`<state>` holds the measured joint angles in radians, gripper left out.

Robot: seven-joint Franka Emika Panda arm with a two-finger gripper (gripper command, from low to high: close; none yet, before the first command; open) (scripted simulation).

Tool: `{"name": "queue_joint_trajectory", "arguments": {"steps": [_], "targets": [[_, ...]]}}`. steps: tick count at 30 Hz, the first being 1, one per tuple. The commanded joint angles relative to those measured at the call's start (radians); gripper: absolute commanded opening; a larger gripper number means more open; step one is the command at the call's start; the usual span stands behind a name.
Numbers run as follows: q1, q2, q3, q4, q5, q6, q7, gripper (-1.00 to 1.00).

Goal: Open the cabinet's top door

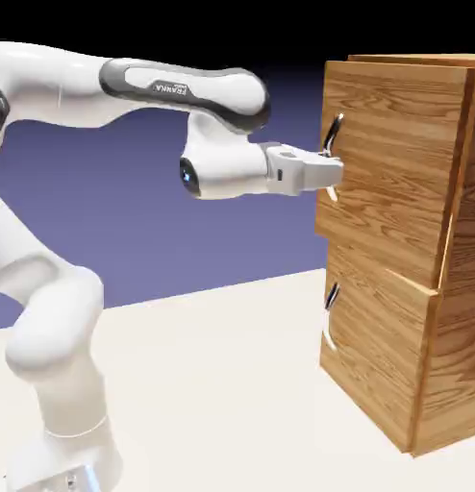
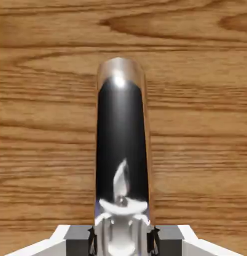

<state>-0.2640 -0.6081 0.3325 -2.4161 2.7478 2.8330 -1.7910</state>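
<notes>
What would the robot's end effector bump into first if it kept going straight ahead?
The end effector is shut on the handle, so straight ahead it would likely press into the top door of the cabinet.

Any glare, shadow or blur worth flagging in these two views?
Hand view: sharp, with a bright glare spot on the curved dark-and-silver metal handle against the light-brown wood-grain top door. Exterior view: crisp, evenly lit, no clear cast shadows; the white end effector is not blurred.
</notes>
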Motion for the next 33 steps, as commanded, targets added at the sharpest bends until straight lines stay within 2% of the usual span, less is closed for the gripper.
{"name": "queue_joint_trajectory", "arguments": {"steps": [1, 16, 22, 33], "targets": [[0.032, -0.011, -0.031, -0.017, -0.043, -0.007, 0.028, -1.00], [0.339, -0.225, -0.415, -0.235, -0.695, -0.147, 0.412, -1.00], [0.554, -0.274, -0.586, -0.232, -0.759, -0.040, 0.359, -1.00], [0.534, -0.417, -0.747, -0.323, -1.238, -0.229, 0.665, -1.00]]}}
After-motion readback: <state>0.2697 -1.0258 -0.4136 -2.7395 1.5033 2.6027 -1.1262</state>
